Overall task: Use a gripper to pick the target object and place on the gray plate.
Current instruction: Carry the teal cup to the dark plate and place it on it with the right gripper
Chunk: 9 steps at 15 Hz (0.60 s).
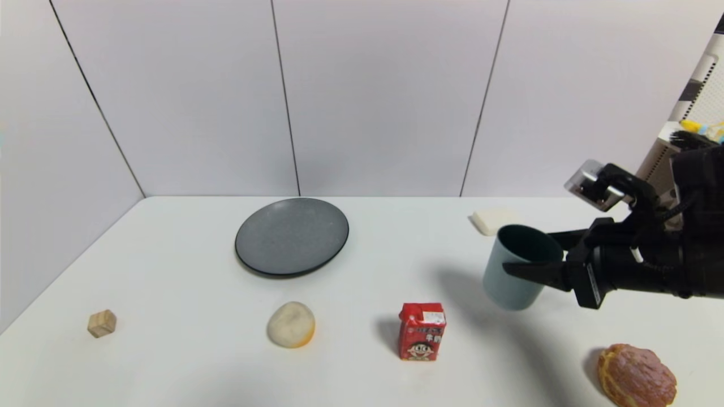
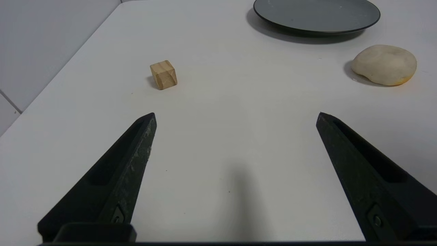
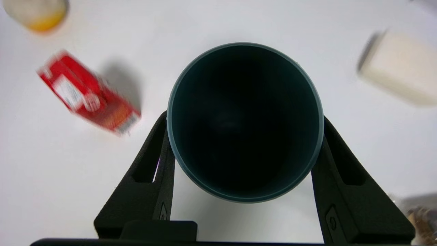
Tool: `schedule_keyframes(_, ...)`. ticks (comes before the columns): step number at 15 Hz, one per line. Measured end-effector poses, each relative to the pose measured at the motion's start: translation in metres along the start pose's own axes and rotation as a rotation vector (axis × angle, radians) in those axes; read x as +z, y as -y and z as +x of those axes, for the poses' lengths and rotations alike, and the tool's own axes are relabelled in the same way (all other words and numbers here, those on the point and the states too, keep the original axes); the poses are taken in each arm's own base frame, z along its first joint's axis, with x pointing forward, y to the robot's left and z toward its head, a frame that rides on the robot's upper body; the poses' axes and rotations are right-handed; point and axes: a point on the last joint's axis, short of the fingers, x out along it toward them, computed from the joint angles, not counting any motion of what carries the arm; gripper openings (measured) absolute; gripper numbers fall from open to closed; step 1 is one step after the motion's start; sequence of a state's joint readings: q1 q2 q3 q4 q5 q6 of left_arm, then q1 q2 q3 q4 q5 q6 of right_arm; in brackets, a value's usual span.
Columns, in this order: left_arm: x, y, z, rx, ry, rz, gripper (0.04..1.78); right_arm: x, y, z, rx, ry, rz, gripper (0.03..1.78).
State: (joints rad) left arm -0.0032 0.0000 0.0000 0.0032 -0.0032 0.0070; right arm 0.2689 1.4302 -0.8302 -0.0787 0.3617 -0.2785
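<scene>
Blue-green plastic marks the cup, which in the head view is clamped between the two black fingers of the right gripper, one finger on each side of its wall. The cup is tilted and seems raised off the white table, its shadow falling on the surface beside it. It is well apart from the gray plate, which lies toward the back wall. A red milk carton stands between the cup and a pale bun. A wooden cube is at the far side of the plate from the cup, a white block just behind the cup, and a brown pastry in front of it.

In the left wrist view, the left gripper hangs spread wide over bare table, grasping nothing, near the cube.

In the right wrist view, both fingers press the cup's sides below its rim; the carton lies beside it.
</scene>
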Motion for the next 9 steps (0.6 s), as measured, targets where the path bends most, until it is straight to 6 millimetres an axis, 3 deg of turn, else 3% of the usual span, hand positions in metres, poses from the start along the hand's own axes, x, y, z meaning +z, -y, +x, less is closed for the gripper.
schedule_keyframes(5,0.0,0.0,0.0,0.0,0.0,0.0,1.69,0.056,-0.011,0.006,0.08,0.16,-0.038,1.09)
schedule_keyframes(9,0.0,0.0,0.0,0.0,0.0,0.0,1.69,0.092,-0.029,0.043,0.228,0.265,-0.112,1.09)
